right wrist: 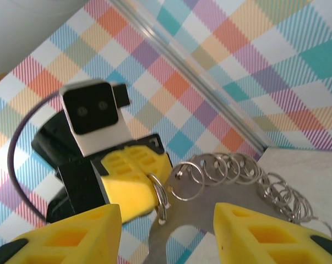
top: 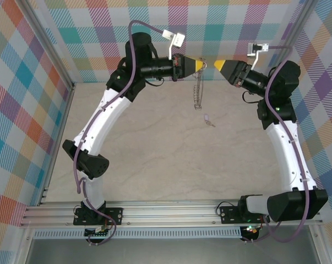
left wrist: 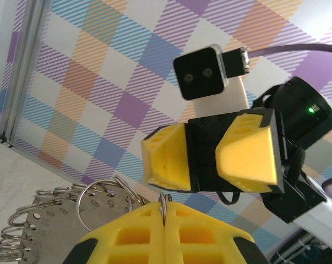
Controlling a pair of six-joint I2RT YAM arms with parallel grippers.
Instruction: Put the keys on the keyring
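My left gripper (top: 201,65) is shut on one split ring of the keyring (top: 197,88), which hangs from it above the table at the back. Up close the keyring (right wrist: 237,192) is a flat grey metal piece with several wire rings along its edge. The pinched ring (left wrist: 164,199) sticks up between the shut fingertips (left wrist: 149,220). My right gripper (top: 218,65) faces the left one, open, a short gap away from the ring. Its yellow fingers (left wrist: 248,151) stand apart with nothing between them. The key (top: 208,119), tiny with a pale lilac head, lies on the table below the keyring.
Checked cloth walls (top: 22,82) close in the table on the left, back and right. A metal rail (top: 171,212) runs along the near edge by both arm bases. The beige tabletop (top: 171,159) lies between the arms.
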